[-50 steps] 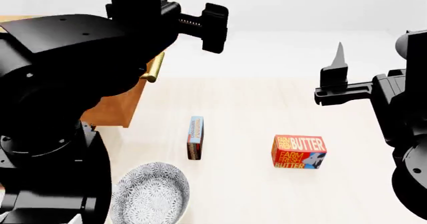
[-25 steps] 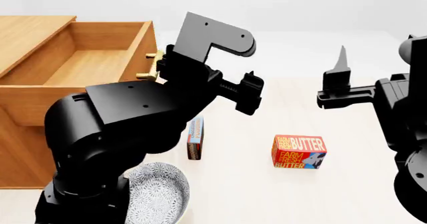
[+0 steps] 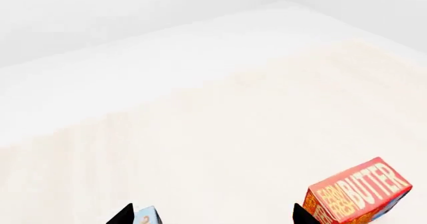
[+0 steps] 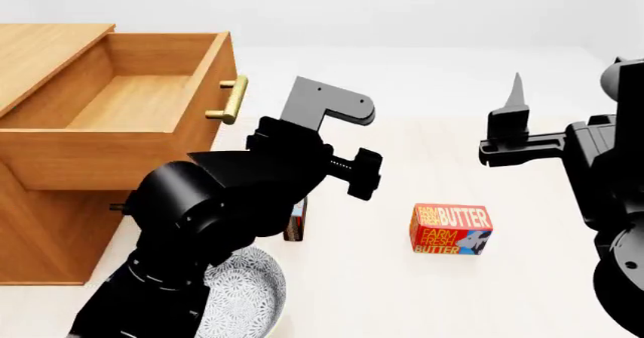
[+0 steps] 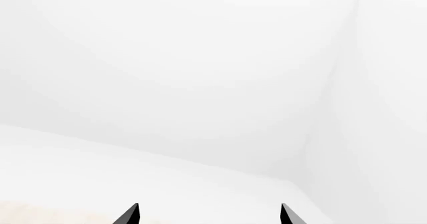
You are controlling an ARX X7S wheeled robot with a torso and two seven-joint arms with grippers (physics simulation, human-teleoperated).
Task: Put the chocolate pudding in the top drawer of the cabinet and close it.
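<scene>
1. The chocolate pudding (image 4: 294, 225) was a small thin box, standing on its narrow edge on the desk (image 4: 423, 293), mostly hidden behind the left arm.
2. The top drawer (image 4: 141, 100) was pulled out and open, its inside bare, brass handle facing right.
3. The cabinet (image 4: 45, 225) was orange-brown wood, at the left.

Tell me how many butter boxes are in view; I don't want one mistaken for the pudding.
1. The butter box lies on the table, right of the chocolate pudding. The left arm could hide another.
</scene>
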